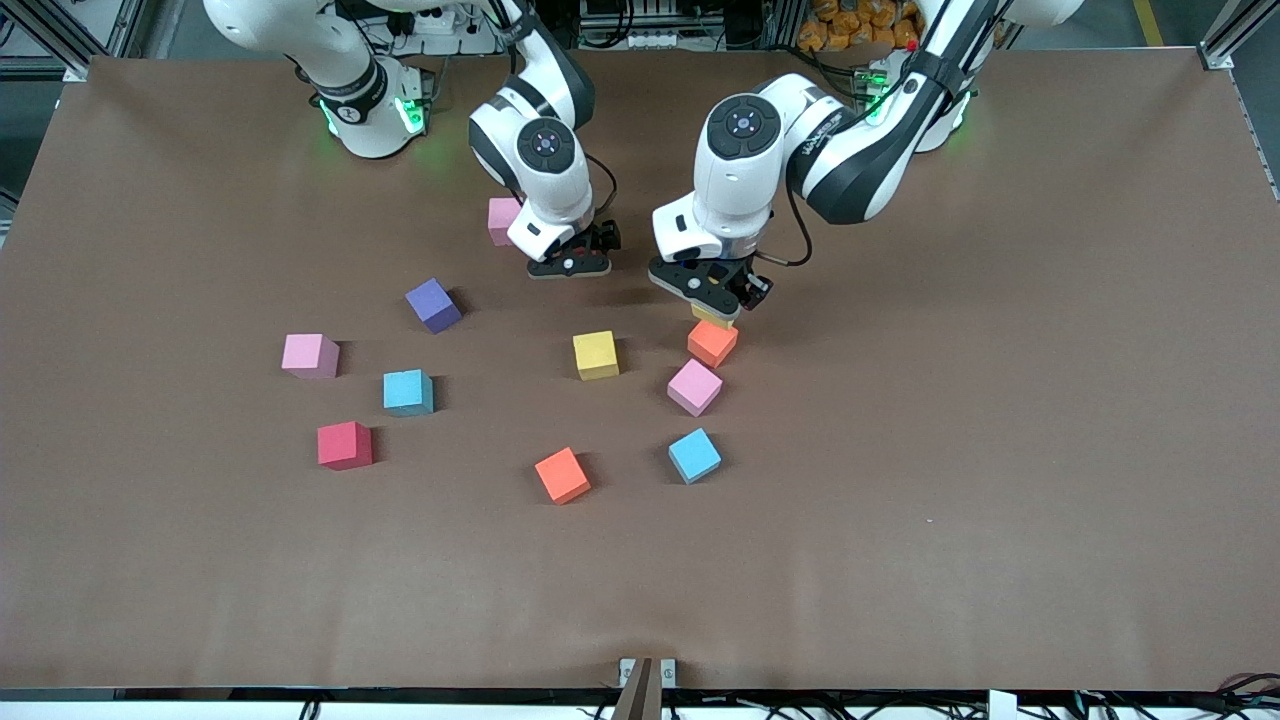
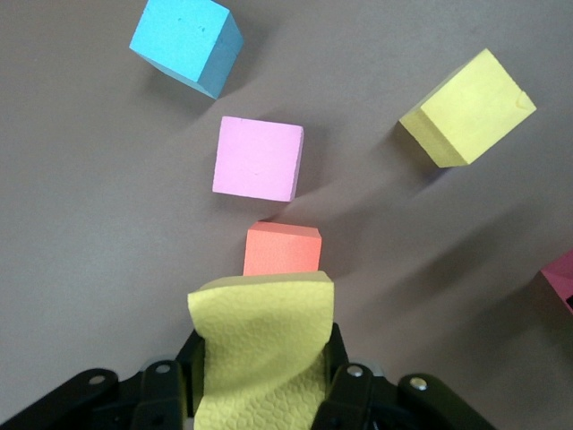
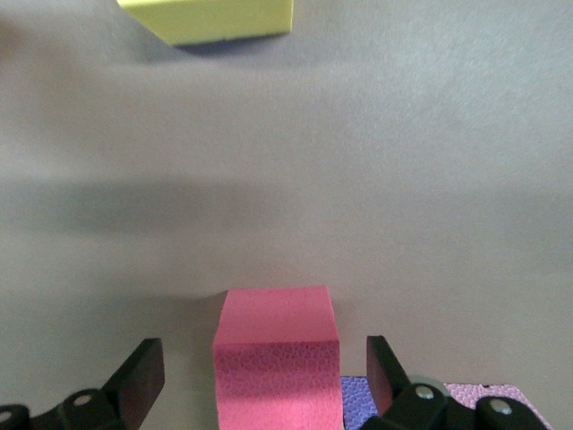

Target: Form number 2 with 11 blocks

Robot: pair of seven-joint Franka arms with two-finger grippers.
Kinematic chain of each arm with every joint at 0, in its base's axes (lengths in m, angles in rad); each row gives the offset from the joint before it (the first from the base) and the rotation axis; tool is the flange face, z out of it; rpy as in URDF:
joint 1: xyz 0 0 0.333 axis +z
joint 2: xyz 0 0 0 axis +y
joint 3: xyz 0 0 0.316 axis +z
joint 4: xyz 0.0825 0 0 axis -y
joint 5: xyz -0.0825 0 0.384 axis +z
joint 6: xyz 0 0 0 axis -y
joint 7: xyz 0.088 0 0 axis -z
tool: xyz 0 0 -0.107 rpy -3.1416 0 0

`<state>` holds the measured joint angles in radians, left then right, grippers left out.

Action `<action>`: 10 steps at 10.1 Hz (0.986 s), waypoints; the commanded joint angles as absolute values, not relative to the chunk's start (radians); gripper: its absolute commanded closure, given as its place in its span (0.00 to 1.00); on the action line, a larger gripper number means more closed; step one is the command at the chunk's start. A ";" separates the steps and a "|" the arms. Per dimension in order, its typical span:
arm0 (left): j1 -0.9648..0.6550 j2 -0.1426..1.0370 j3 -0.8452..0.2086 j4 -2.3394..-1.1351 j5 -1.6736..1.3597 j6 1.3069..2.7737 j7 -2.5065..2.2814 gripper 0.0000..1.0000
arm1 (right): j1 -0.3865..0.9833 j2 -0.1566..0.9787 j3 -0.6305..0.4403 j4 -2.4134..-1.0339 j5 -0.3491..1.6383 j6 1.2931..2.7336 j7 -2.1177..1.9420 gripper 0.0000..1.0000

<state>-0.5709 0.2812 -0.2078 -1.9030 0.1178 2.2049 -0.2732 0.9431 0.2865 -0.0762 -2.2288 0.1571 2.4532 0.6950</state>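
While the left gripper (image 1: pixel 722 306) squeezes a yellow block (image 2: pixel 261 345) well above the table (image 1: pixel 1000 400), beside the orange block (image 1: pixel 712 343), the right gripper (image 3: pixel 269 381) stands with fingers spread around a pink-red block (image 3: pixel 276 363). The other blocks lie scattered; no number 2 is formed.
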 commanded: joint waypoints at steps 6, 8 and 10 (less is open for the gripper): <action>-0.581 0.357 -0.215 -1.800 0.037 2.171 -0.591 0.95 | 0.564 0.265 -0.086 -2.088 0.161 2.286 0.487 0.00; -0.615 0.425 -0.215 -1.715 0.029 2.171 -0.777 0.95 | 0.439 0.302 -0.086 -2.039 0.161 2.266 0.361 0.00; -0.644 0.478 -0.215 -1.648 0.031 2.171 -0.894 0.95 | 0.329 0.354 -0.086 -1.979 0.161 2.266 0.244 0.00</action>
